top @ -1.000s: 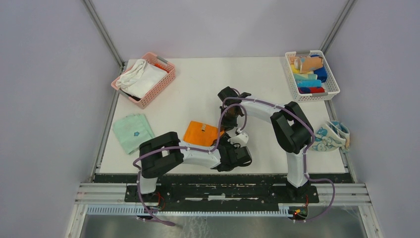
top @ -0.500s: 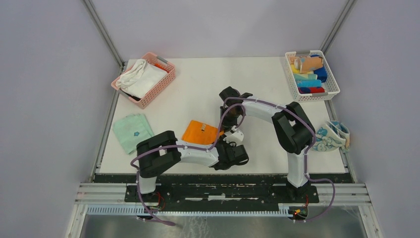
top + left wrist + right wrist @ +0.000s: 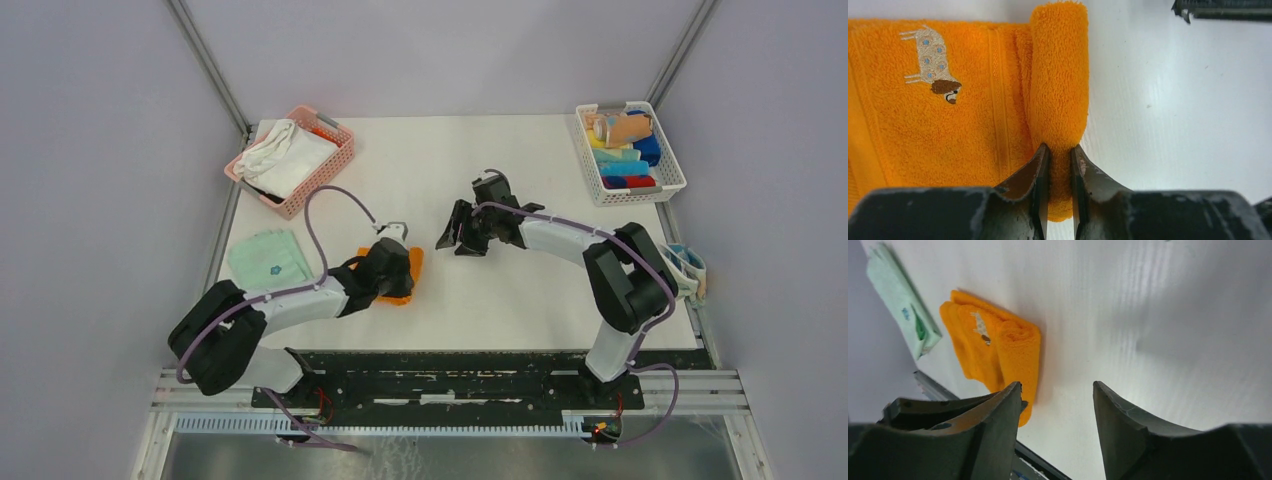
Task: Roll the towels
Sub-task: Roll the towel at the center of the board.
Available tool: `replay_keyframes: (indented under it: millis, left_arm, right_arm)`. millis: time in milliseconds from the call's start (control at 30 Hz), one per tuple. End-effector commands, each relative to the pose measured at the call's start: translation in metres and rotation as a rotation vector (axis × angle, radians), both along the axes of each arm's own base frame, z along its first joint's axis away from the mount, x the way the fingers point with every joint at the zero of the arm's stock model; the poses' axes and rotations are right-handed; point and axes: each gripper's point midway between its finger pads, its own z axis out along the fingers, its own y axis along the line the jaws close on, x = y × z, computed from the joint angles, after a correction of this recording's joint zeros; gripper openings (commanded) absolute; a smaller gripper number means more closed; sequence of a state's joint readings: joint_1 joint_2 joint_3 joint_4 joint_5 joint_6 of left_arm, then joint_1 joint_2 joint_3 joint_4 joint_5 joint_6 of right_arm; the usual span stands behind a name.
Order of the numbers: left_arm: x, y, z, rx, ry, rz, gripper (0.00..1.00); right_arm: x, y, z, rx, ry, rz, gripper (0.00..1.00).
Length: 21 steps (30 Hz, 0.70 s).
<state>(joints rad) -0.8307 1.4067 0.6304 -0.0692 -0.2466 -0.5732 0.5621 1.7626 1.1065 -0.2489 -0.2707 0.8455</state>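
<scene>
An orange towel (image 3: 411, 272) with a small embroidered animal lies near the table's front, its right edge rolled into a tube (image 3: 1058, 75). My left gripper (image 3: 395, 272) (image 3: 1060, 156) is shut on the near end of that roll. My right gripper (image 3: 456, 244) (image 3: 1055, 386) hangs open a little to the right of the orange towel (image 3: 998, 347), holding nothing. A mint green towel (image 3: 268, 264) (image 3: 902, 310) lies flat at the left. A white towel with teal print (image 3: 672, 276) sits bunched at the table's right edge.
A pink mesh basket (image 3: 332, 172) holding a white cloth stands at the back left. A white basket (image 3: 668, 178) at the back right holds several rolled cloths. The black rail runs along the table's near edge.
The right gripper let go of the orange towel, opened and rose a little. The left arm swung over to the left and closed on the towel's rolled edge.
</scene>
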Motion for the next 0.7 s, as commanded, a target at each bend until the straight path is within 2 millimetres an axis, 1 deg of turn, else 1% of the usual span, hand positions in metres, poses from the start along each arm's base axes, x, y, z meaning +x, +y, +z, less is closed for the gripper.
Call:
replay_keyframes:
  millis: [0, 100, 167, 233, 433, 533, 667]
  left_arm:
    - [-0.010, -0.020, 0.014, -0.342, 0.114, -0.003, 0.17]
    - [-0.013, -0.011, 0.011, -0.463, 0.175, 0.083, 0.16]
    - [-0.012, -0.005, 0.009, -0.538, 0.199, 0.152, 0.16]
    - [-0.016, 0.000, 0.002, -0.581, 0.231, 0.208, 0.15]
    - [-0.025, 0.007, -0.016, -0.637, 0.304, 0.300, 0.15]
    - [-0.031, 0.009, -0.025, -0.644, 0.336, 0.321, 0.15]
    - [-0.033, 0.010, -0.028, -0.639, 0.345, 0.326, 0.14]
  right_arm:
    - [0.012, 0.039, 0.029, 0.241, -0.067, 0.036, 0.64]
    - [0.011, 0.054, 0.025, 0.310, -0.051, 0.050, 0.67]
    - [0.009, 0.064, 0.021, 0.325, -0.036, 0.073, 0.68]
    - [0.006, 0.072, 0.014, 0.327, -0.013, 0.095, 0.68]
    - [-0.004, 0.086, -0.014, 0.312, 0.058, 0.127, 0.66]
    - [-0.013, 0.096, -0.027, 0.325, 0.114, 0.173, 0.65]
    - [-0.023, 0.100, -0.046, 0.289, 0.158, 0.213, 0.61]
